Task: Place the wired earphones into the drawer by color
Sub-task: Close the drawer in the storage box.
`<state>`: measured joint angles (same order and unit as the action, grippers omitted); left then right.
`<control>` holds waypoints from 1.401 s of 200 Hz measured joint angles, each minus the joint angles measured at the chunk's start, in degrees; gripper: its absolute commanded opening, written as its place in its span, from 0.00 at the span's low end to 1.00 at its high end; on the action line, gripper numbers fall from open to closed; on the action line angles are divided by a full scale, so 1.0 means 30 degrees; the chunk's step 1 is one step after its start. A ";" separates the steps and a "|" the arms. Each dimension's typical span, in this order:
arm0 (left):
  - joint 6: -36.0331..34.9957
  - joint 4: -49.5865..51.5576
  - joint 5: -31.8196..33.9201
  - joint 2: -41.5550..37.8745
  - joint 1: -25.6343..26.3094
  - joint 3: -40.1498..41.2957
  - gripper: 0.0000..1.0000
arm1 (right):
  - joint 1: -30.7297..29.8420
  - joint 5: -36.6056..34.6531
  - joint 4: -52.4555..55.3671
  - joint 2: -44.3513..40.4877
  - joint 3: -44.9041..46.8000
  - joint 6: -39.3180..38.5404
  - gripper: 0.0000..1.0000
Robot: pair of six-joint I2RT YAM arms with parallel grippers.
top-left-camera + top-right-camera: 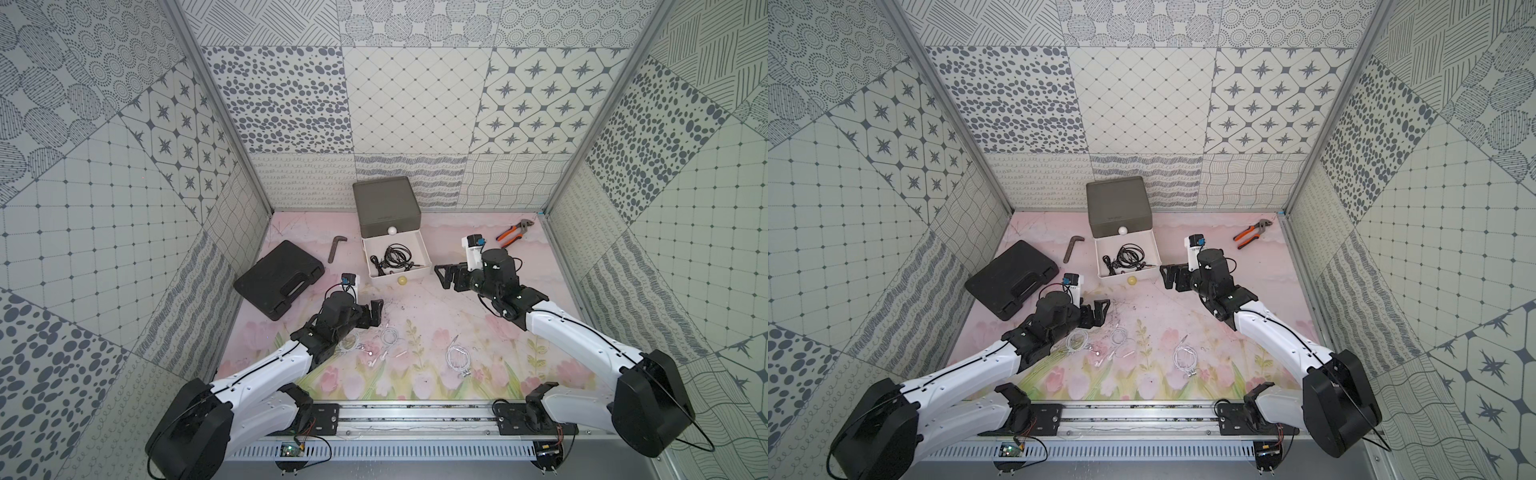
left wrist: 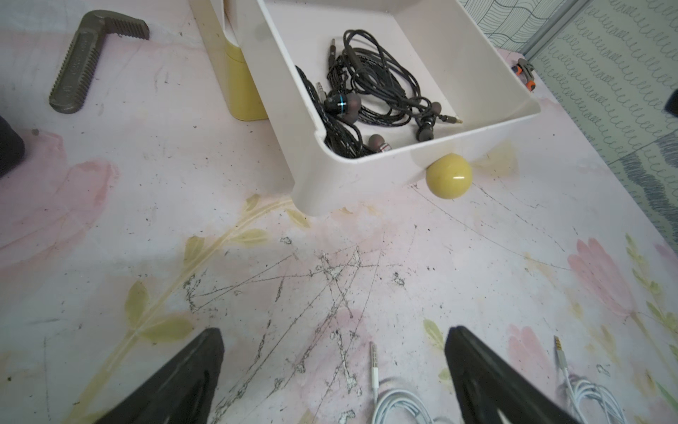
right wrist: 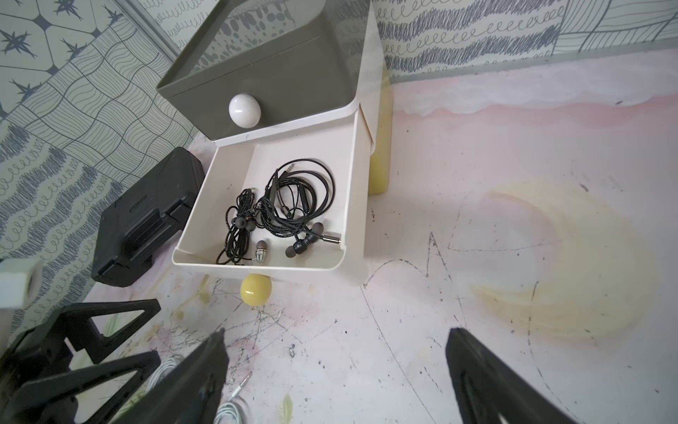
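Both top views show the drawer unit [image 1: 386, 205] at the back of the mat [image 1: 436, 324], against the rear wall. Its white drawer [image 1: 422, 249] stands open toward the arms. Black earphones [image 1: 394, 257] lie tangled inside it. The right wrist view shows at least two black coils there, with their buds near the front wall. A yellow knob [image 1: 401, 281] shows just below the open drawer's front, and a white knob [image 1: 392, 230] sits on the grey top tier.

White earphones [image 1: 457, 360] lie on the mat nearer the arms' bases. One coil lies alone toward the right arm's side. The others are beside the left arm, one partly hidden under it.

The left gripper [image 1: 375, 312] hovers over the mat, short of the drawer front. Its fingers are spread wide with nothing between them. The right gripper [image 1: 441, 276] is just beside the white drawer's right front corner, its fingers likewise apart and empty.

A black case [image 1: 279, 282] lies left of the unit, with an L-shaped metal bar [image 1: 334, 248] between the two. Pliers [image 1: 513, 233] lie near the far right corner.
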<state>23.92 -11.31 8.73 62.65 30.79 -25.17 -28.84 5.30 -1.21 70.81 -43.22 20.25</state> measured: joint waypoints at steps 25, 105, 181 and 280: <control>0.0087 -0.0648 0.0714 0.1413 0.0386 -0.0823 0.99 | 0.0117 -0.0612 -0.2091 -0.0364 0.2069 -0.0255 0.97; -0.0685 -0.2237 0.2783 0.4510 0.0933 -0.3053 0.99 | 0.0408 -0.1151 -0.4816 -0.1545 0.3650 -0.0204 0.97; -0.1202 -0.3024 0.3570 0.6419 0.0969 -0.4175 0.99 | 0.0444 -0.1304 -0.5049 -0.2055 0.3774 -0.0182 0.97; -0.1989 -0.3956 0.4277 0.7876 0.0998 -0.4707 0.99 | 0.0525 -0.1290 -0.5450 -0.2419 0.4138 -0.0168 0.97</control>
<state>17.96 -23.18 21.56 86.28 33.78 -39.29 -27.27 1.43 -17.56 63.55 -30.81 19.75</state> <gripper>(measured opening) 0.993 0.967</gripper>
